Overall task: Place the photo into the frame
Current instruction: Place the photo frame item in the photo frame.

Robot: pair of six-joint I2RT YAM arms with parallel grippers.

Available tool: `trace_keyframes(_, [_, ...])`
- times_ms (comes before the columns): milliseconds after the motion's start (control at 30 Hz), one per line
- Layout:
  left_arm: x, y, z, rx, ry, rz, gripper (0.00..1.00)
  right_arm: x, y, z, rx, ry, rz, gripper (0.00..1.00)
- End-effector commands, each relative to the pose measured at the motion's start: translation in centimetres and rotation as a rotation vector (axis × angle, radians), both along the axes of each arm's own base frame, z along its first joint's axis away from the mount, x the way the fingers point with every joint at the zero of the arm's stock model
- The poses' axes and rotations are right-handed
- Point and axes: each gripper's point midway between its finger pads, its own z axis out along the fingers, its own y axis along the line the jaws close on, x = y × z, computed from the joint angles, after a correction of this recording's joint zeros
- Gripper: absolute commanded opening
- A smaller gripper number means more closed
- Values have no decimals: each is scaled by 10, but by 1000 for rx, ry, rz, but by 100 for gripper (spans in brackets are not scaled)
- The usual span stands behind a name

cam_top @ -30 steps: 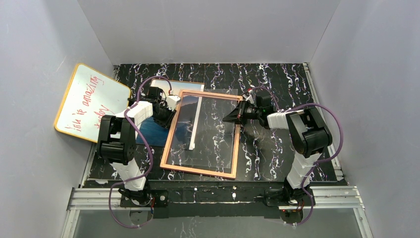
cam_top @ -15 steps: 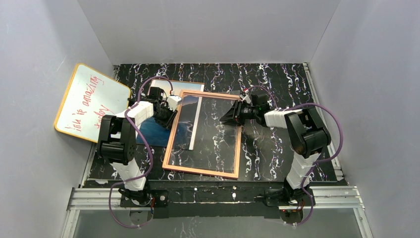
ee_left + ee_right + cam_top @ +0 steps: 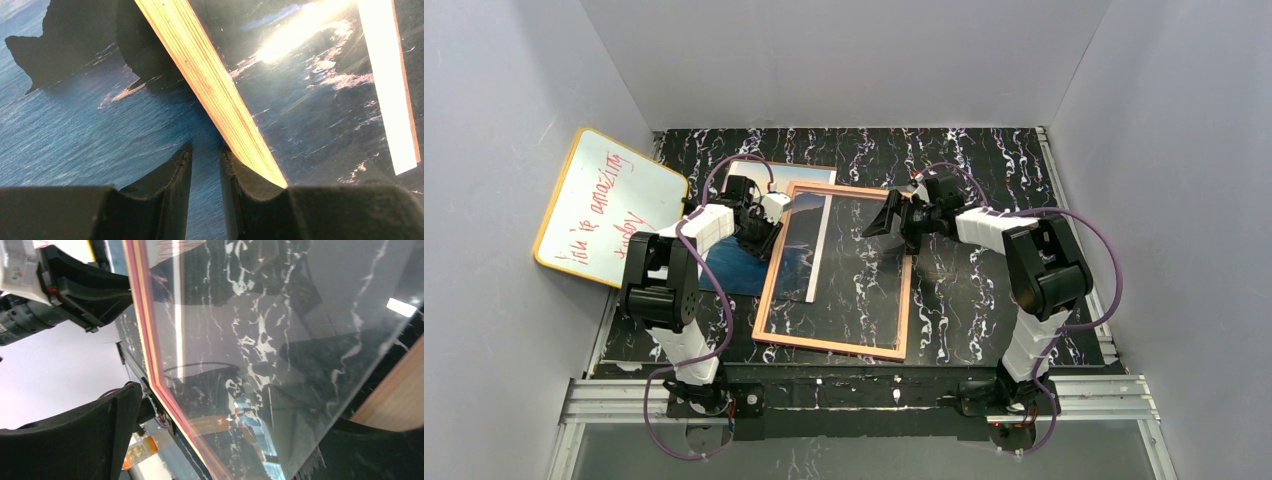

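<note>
One pink frame (image 3: 833, 270) and one sea-blue photo (image 3: 729, 262) lie on the marble table (image 3: 984, 290), the photo's right part tucked under the frame's left rail, where the left gripper (image 3: 765, 236) sits nearly closed on nothing, while the right gripper (image 3: 886, 218) gapes wide over the glass.

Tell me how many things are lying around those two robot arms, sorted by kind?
Photos: 1, the sea photo
Picture frames: 1, the pink frame
Whiteboards: 1, the yellow-rimmed whiteboard
Total: 3
</note>
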Motion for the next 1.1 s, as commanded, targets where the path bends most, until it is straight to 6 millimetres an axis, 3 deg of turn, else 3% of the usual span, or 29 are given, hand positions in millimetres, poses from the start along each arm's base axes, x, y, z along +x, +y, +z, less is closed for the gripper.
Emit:
trace_keyframes(0, [-41,-5,-22,-9,156,-24,25,3,-12,12,-109,-30,-10,99])
trace_keyframes(233, [-41,-4,-22,-5,156,-23,25,6,-25,11,-197,-54,-51,99])
trace_keyframes(767, [-40,-4,-23,-3,158,-22,25,6,-36,5,-299,-36,-63,99])
trace_keyframes(1067, [-41,-4,-24,-4,163,-21,24,4,-25,7,-298,-43,-40,99])
